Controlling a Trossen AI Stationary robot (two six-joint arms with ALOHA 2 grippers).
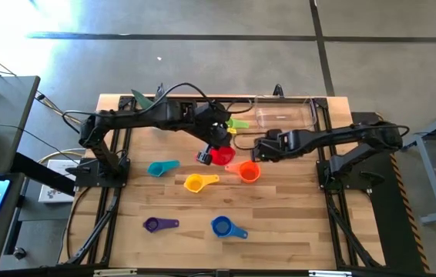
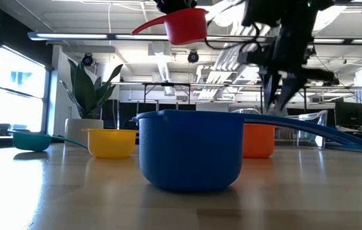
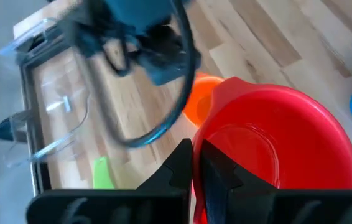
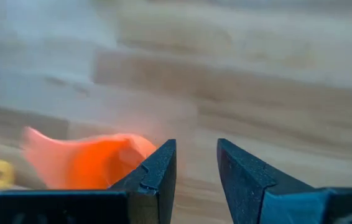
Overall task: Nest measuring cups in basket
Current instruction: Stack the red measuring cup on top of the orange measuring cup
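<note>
Blue cup (image 2: pixel 190 151): nearest the low camera, standing on the desk (image 1: pixel 295 223); well apart from both grippers, on the near side of the desk.
Left gripper (image 1: pixel 212 151): over the middle of the desk, its fingers (image 3: pixel 179 168) closed on the red cup (image 1: pixel 222 156).
Red cup: held clear of the desk, high in the low view; its bowl lies just ahead of the left gripper in the left wrist view.
Right gripper (image 1: pixel 258 146): low over the desk, just to the right of the left gripper; fingers (image 4: pixel 160 165) parted by a narrow gap, with nothing between them.
Orange cup (image 1: pixel 249 171): on the desk, just beside the right gripper and apart from its fingers; also just beside the held red cup.
Yellow cup (image 1: pixel 196 182): on the desk, near the left gripper, on its near side.
Teal cup (image 1: pixel 159 168): on the desk, left of the left gripper, apart from it.
Purple cup (image 1: pixel 153 225): near front of the desk, well apart from both grippers.
Green cup (image 1: pixel 238 122): on the desk just behind the left gripper, partly hidden by the arm.
Basket (image 1: pixel 283 113): clear bin at the far edge of the desk, behind the right gripper; contents cannot be made out.
Plant (image 2: pixel 90 89): in a white pot at the far left corner, behind the left arm.
</note>
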